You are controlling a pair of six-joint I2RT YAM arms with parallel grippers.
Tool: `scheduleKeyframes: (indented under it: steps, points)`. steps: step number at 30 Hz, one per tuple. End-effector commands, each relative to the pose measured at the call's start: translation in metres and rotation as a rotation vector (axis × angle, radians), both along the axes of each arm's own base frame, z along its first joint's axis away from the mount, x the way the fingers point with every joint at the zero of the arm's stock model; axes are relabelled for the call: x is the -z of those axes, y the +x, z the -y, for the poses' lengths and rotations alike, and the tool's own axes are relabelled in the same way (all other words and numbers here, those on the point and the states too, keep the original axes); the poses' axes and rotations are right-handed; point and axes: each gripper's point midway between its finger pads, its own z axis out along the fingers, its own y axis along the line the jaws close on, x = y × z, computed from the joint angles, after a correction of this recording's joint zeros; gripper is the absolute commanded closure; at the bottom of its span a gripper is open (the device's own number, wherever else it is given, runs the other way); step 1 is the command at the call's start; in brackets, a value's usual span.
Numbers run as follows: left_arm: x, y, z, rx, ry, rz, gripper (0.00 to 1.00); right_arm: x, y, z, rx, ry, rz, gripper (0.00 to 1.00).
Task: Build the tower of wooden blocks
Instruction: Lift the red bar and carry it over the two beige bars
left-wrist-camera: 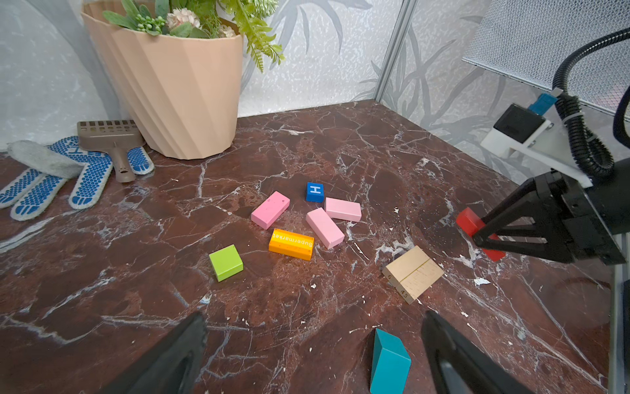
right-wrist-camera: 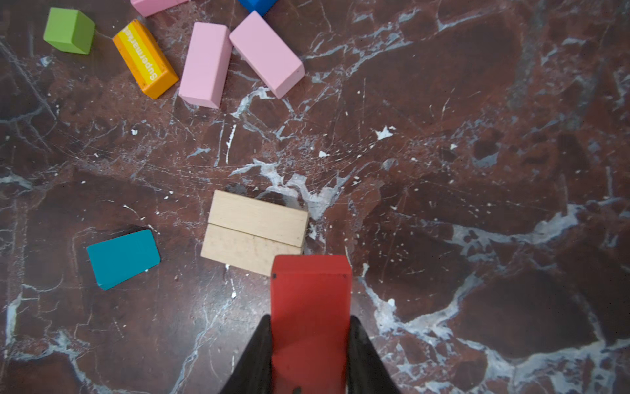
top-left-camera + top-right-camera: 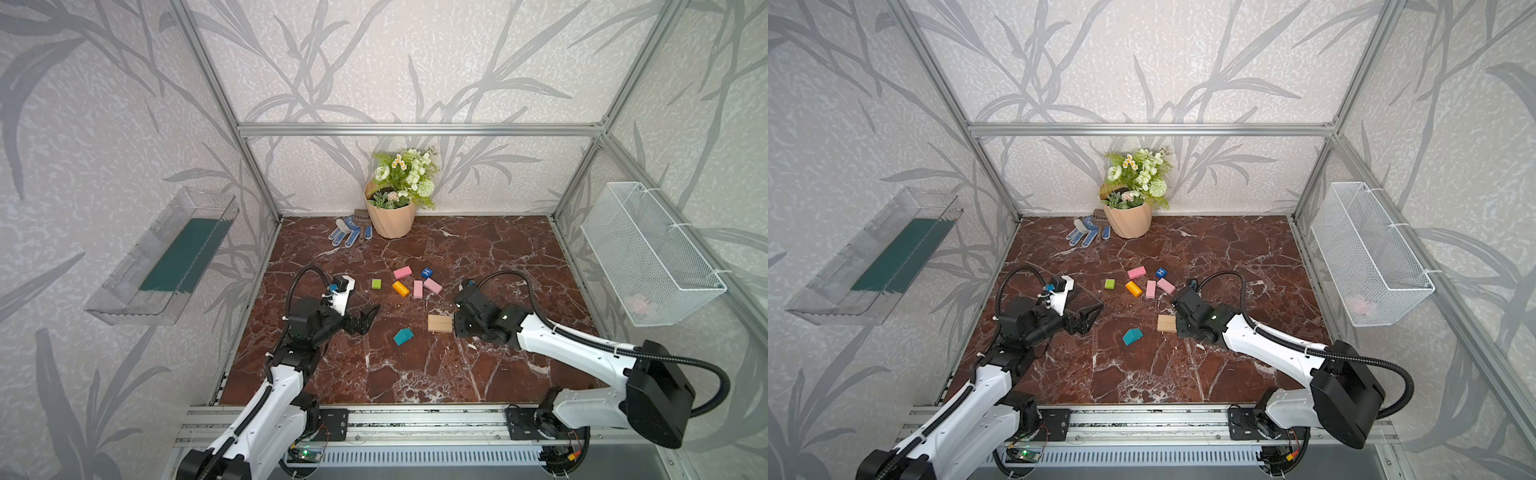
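- The right gripper (image 2: 310, 319) has its jaws clamped on the red block (image 2: 311, 296), which sticks out ahead of the fingertips.
- The tower is only the tan pair (image 3: 439, 323) — two oblongs flat on the table (image 3: 374, 374), touching side by side, with the right gripper at its 3 o'clock.
- The left gripper (image 1: 315, 315) has its jaws spread wide and empty.
- The teal piece (image 3: 403, 336) lies at the pair's 8 o'clock.
- The loose blocks (image 3: 417, 284) — pink, orange, green, blue — lie at 11 o'clock.

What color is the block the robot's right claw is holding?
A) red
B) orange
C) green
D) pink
A: in the right wrist view the right gripper is shut on the red block, with its jaws pressed against the block's two long sides.
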Motion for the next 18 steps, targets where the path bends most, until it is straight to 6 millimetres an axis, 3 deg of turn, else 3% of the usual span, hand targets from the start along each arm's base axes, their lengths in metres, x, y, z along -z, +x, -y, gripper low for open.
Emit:
scheduleKeyframes:
  steps: [1,6,18]
  points:
    - [-0.005,-0.001,0.000,0.000,0.003,0.038,0.01,-0.004,0.001,-0.014,0.042,0.044,-0.006,0.93]
    - [-0.006,-0.004,0.002,0.017,-0.001,0.049,0.01,0.003,0.005,-0.038,0.029,0.064,-0.017,0.93]
    - [-0.007,-0.005,0.001,0.010,-0.001,0.057,0.01,0.020,0.016,-0.062,0.040,-0.020,-0.085,0.98]
